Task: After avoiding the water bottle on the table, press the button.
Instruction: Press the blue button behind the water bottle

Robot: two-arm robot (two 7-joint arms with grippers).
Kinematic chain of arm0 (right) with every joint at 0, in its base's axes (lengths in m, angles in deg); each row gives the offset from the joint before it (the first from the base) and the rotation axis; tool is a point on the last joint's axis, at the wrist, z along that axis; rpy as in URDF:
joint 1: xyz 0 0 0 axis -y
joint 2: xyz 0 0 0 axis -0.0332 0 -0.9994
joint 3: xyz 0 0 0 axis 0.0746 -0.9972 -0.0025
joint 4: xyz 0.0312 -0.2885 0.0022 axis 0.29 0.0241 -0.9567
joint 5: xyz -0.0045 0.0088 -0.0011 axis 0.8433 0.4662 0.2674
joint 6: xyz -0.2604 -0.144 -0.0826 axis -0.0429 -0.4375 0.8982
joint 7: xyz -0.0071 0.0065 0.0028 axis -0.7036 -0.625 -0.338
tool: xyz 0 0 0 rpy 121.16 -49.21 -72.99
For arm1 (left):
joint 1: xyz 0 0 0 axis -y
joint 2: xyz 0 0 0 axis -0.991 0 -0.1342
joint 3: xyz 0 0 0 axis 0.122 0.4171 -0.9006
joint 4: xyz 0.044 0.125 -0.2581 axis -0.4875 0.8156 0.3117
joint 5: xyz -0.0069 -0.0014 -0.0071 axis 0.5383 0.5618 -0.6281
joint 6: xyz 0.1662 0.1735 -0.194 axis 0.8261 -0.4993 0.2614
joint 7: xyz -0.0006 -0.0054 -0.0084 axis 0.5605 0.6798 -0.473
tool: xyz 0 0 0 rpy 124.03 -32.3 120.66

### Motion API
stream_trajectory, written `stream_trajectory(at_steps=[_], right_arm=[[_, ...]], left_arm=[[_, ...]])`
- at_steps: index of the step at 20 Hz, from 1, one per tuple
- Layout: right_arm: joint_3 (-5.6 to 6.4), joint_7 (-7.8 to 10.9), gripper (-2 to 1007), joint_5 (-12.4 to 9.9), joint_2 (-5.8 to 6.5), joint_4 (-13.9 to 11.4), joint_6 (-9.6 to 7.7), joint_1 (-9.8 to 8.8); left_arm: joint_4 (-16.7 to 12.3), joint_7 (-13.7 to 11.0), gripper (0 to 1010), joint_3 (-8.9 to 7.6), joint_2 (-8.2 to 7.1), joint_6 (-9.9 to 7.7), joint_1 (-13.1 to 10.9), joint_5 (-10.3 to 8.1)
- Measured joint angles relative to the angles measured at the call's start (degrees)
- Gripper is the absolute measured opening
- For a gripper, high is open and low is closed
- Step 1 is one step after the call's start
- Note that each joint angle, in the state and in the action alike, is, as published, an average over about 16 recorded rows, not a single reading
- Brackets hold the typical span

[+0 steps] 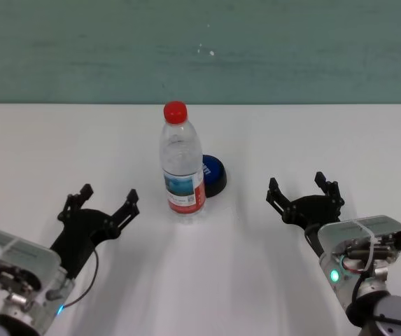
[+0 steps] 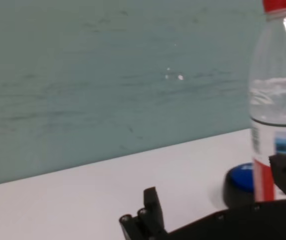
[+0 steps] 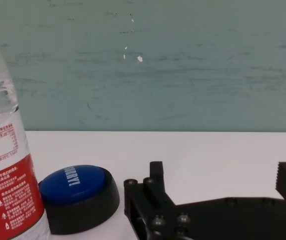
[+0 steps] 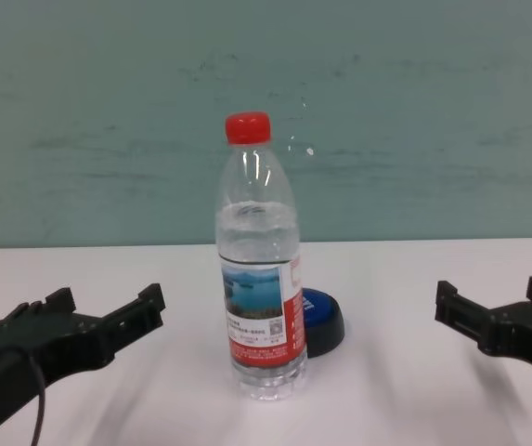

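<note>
The button (image 1: pixel 212 175) is sitting mid-table just behind the upright water bottle (image 1: pixel 183 165) — tall, light, probably easy to tip — while the left gripper (image 1: pixel 99 204) and right gripper (image 1: pixel 304 190) are waiting near, jaws apart.

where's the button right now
In the head view the button sits mid-table, just behind the water bottle and slightly toward the robot's right, half hidden by it.

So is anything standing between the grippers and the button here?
The water bottle stands upright directly in front of the button, blocking the left gripper. The right gripper has a clear line from its side.
</note>
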Motion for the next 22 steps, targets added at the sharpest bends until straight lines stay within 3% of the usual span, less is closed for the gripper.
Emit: stream_trajectory(at_steps=[10, 22], right_arm=[[0.0, 0.0, 1004, 0.0, 0.0, 0.0, 0.0, 0.0], [0.0, 0.0, 1004, 0.0, 0.0, 0.0, 0.0, 0.0]], left_arm=[[0.7, 0.5, 1010, -1.28, -0.35, -0.18, 0.7, -0.46], [4.3, 2.0, 1010, -1.78, 1.1, 0.64, 4.2, 1.04]])
